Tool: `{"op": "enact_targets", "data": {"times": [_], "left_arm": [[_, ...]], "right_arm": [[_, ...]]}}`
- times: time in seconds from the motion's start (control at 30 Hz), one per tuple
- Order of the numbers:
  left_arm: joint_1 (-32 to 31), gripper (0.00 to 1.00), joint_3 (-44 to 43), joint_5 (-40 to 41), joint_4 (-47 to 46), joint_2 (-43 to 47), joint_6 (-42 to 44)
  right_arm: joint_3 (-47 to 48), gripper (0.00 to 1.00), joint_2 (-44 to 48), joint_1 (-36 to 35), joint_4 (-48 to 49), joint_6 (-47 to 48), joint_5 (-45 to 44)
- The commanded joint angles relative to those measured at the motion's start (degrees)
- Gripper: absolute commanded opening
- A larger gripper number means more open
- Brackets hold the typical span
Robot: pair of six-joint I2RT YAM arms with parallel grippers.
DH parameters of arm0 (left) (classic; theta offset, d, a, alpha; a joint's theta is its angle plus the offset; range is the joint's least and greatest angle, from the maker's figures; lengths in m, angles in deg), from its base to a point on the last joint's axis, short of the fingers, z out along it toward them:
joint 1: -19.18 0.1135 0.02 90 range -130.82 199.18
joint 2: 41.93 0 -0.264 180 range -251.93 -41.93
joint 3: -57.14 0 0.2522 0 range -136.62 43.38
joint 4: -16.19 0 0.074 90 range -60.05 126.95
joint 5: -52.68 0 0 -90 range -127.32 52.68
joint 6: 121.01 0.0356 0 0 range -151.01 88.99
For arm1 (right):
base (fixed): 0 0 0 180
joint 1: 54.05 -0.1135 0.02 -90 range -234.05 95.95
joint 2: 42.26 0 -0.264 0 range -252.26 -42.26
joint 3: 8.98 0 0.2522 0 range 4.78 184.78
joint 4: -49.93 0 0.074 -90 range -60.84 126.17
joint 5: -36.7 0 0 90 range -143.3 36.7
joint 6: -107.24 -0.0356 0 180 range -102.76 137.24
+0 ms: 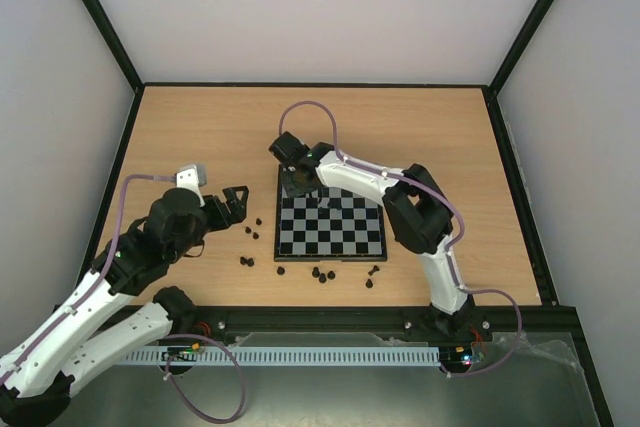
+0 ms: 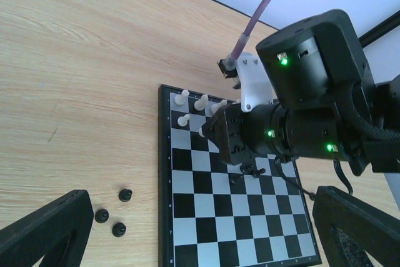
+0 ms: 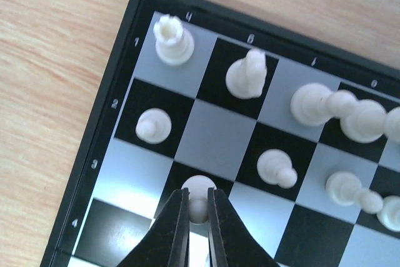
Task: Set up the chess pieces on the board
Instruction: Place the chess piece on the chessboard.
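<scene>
Pinching a tiny white pawn (image 3: 199, 186) between its black fingers, the right gripper (image 3: 198, 199) is closed on that piece over the small square chessboard (image 1: 345, 237) of black and light-grey checks with a thin black border. The pawn sits over a dark square close to the chessboard's far left corner; whether its base touches the square cannot be told.

More tiny white chess pieces stand on that same corner of the chessboard. A white rook (image 3: 172, 40) is on the light corner square, with a taller white piece (image 3: 247, 74) on the dark square beside it. Two white pawns (image 3: 154, 124) (image 3: 275, 167) stand one row in. Further white pieces (image 3: 340, 110) crowd together along the same two rows, away from the corner.

Tiny black chess pieces (image 1: 320, 274) lie loose on the light wooden table (image 1: 200, 127), off the chessboard. Some are scattered just beyond its near edge and others (image 2: 118, 229) are near its left edge.

Left of the chessboard, the left gripper (image 1: 240, 204) hangs over the table with its jaws spread wide and nothing between them. It is near the loose black pieces and apart from the chessboard's left edge.
</scene>
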Motion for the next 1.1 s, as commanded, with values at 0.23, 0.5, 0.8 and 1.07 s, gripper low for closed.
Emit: {"op": "enact_targets", "data": {"times": [0.23, 0.5, 0.8, 1.07], "left_arm": [[-0.34, 0.99, 0.99, 0.24, -0.94, 0.26, 0.46], [-0.34, 0.99, 1.29, 0.51, -0.99, 0.55, 0.43], [-0.34, 0.99, 1.86, 0.42, -1.18, 0.87, 0.37], [-0.34, 0.99, 2.31, 0.42, -1.09, 1.56, 0.16]], "right_arm": [[3.67, 0.07, -3.63, 2.08, -3.62, 1.02, -0.22], [4.77, 0.07, -4.83, 2.07, -3.35, 1.29, 0.26], [6.06, 0.1, -6.39, 2.1, -3.33, 1.07, -0.97], [4.7, 0.24, -4.26, 2.12, -2.18, 1.02, -1.23]]}}
